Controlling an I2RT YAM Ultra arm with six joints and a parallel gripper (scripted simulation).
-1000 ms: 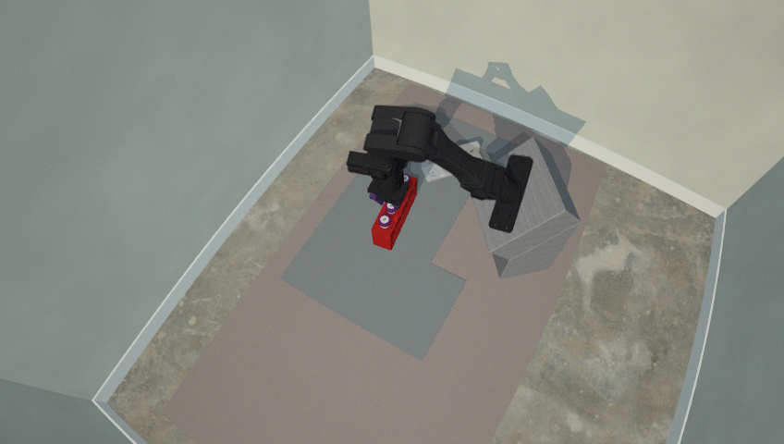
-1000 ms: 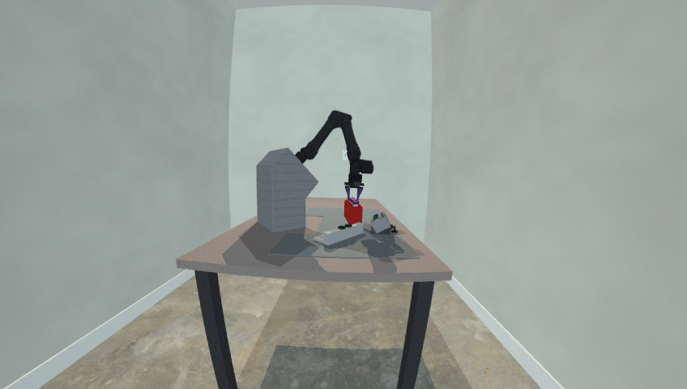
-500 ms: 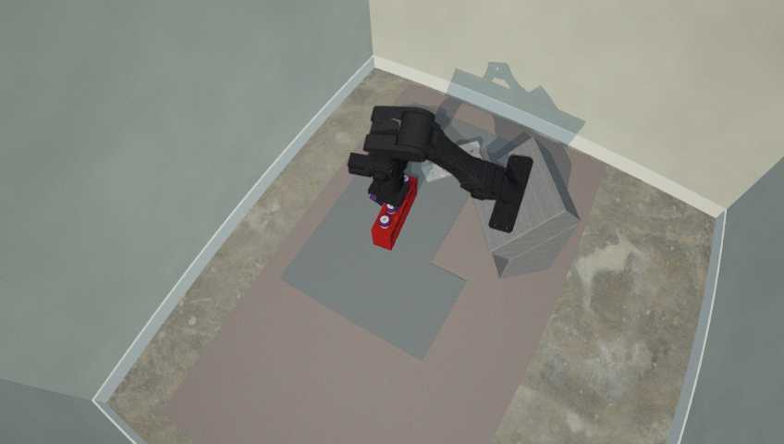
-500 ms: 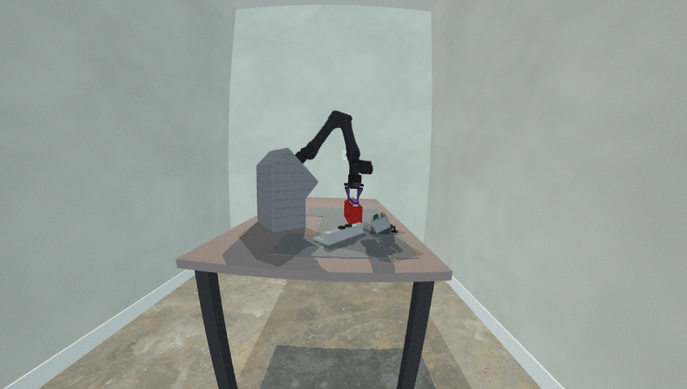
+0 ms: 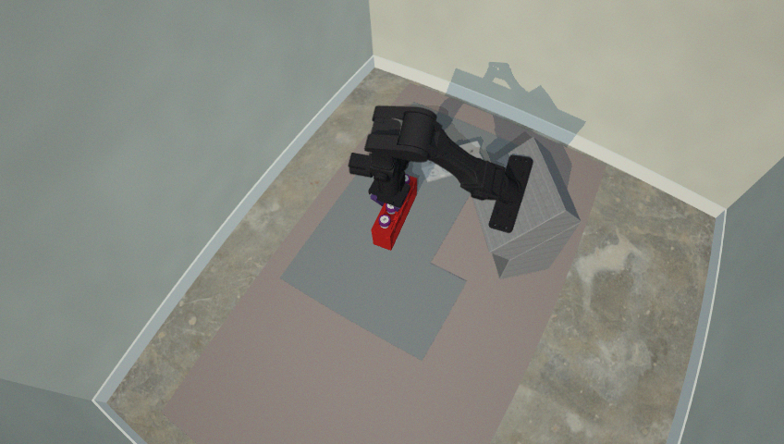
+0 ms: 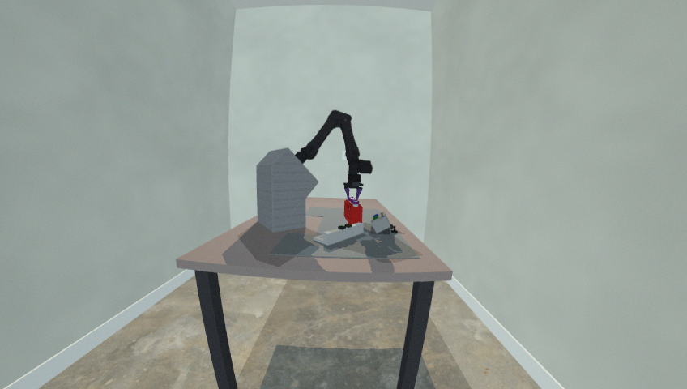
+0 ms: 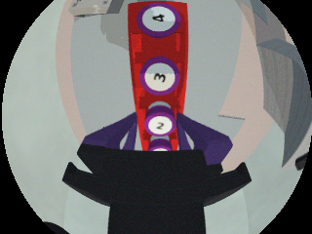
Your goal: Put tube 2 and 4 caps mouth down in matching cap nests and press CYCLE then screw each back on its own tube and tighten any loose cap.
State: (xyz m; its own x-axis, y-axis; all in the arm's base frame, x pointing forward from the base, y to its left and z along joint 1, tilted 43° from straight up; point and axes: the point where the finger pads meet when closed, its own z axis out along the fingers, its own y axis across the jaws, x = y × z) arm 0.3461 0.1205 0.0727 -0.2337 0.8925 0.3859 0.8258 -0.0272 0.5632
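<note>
The red decapping station [image 7: 158, 58] runs away from me in the wrist view. Its purple caps have white numbered dots: cap 4 [image 7: 158, 19], cap 3 [image 7: 158, 78], cap 2 [image 7: 159, 125]. Another cap, presumably cap 1 [image 7: 159, 147], is half hidden by my gripper body. All caps in view sit on their tubes. My gripper [image 7: 156, 116] hangs straight down over the station [image 6: 352, 211], with its purple fingers apart on either side of cap 2. I cannot tell whether they touch it. The gripper [image 5: 385, 195] covers part of the station from above.
The grey cap tray [image 6: 339, 236] sits in front of the station, and the key desk [image 6: 381, 224] is to its right. A tall grey block [image 6: 284, 190] holds the arm's base.
</note>
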